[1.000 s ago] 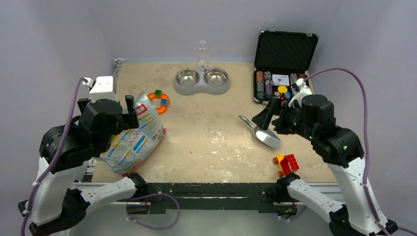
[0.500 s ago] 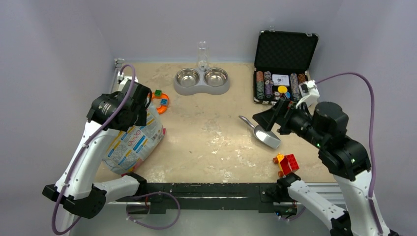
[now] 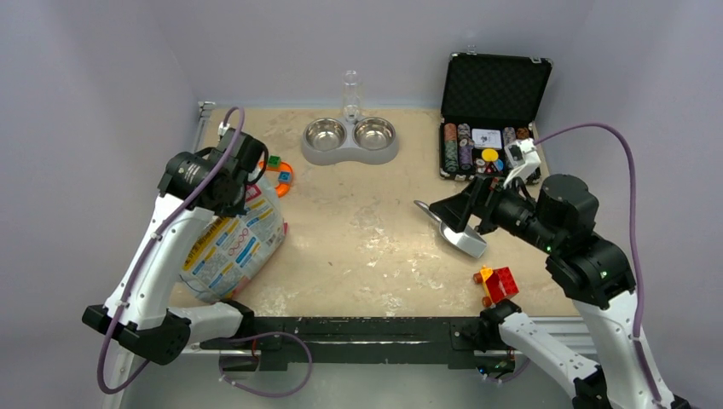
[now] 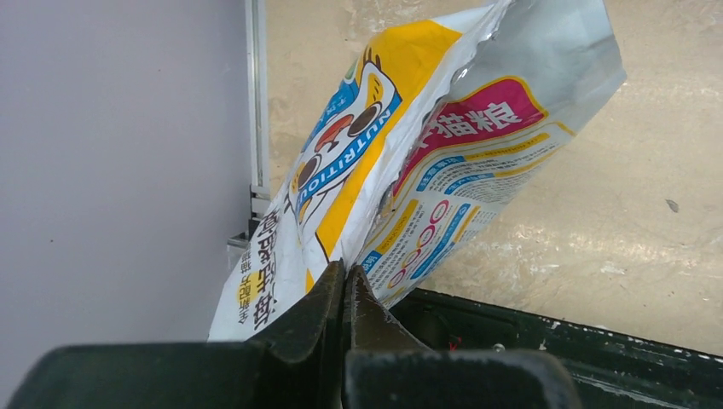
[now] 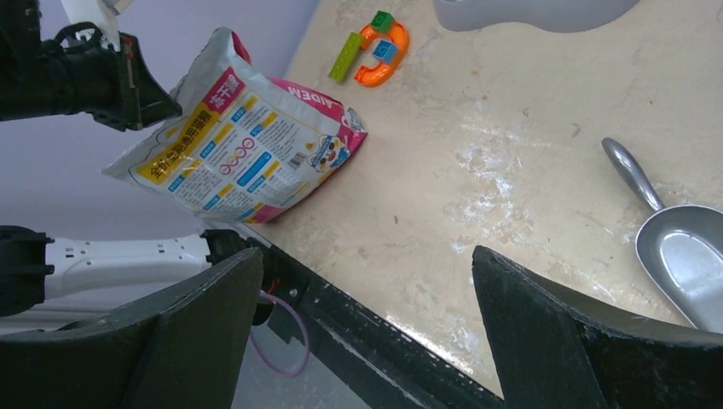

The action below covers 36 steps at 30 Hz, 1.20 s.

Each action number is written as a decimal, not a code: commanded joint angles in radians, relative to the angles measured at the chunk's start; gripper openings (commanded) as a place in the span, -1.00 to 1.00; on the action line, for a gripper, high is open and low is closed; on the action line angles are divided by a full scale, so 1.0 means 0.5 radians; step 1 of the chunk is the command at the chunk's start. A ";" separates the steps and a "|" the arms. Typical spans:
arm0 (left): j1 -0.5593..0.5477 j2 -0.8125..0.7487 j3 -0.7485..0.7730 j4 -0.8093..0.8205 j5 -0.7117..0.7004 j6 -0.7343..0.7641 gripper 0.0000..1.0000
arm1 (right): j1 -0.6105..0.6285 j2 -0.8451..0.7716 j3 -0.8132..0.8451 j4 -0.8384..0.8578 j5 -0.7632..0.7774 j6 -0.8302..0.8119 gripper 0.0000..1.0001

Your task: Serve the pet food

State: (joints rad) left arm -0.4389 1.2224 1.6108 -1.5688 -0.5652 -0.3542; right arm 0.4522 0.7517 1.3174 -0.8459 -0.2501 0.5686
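Hiding from every view, the pet food is presumably inside the bag (image 3: 234,243) at the near left, one corner pinched in the left gripper (image 4: 345,290). Right gripper (image 5: 365,254) hangs wide open over the scoop (image 5: 682,256), whose handle points far-left.

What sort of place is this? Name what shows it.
Probably a robot test bench: plain walls box in a small table, where unrelated props sit: double pet bowl, poker chip case, toy bricks.
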 commanded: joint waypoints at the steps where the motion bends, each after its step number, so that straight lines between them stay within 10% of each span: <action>1: -0.003 0.020 0.204 0.128 0.200 -0.134 -1.00 | -0.002 0.076 0.025 0.025 -0.093 -0.089 0.93; 19: -0.001 0.283 0.435 1.106 1.426 -1.287 -1.00 | 0.042 0.627 0.041 0.055 -0.568 -0.112 0.94; 28: -0.003 0.211 0.464 0.910 1.238 -0.931 -0.98 | 0.225 1.221 -0.167 1.043 -0.928 0.401 0.93; 32: -0.003 0.012 0.256 0.834 1.279 -0.718 -0.14 | 0.498 1.638 0.246 0.997 -0.872 0.312 0.81; 36: -0.003 -0.123 0.180 0.583 1.161 -0.503 -0.25 | 0.621 1.751 0.368 0.985 -0.852 0.404 0.57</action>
State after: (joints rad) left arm -0.4389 1.2339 1.7252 -1.1667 0.0635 -0.7498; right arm 0.7040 1.6527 1.4052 -0.4217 -0.6460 0.7147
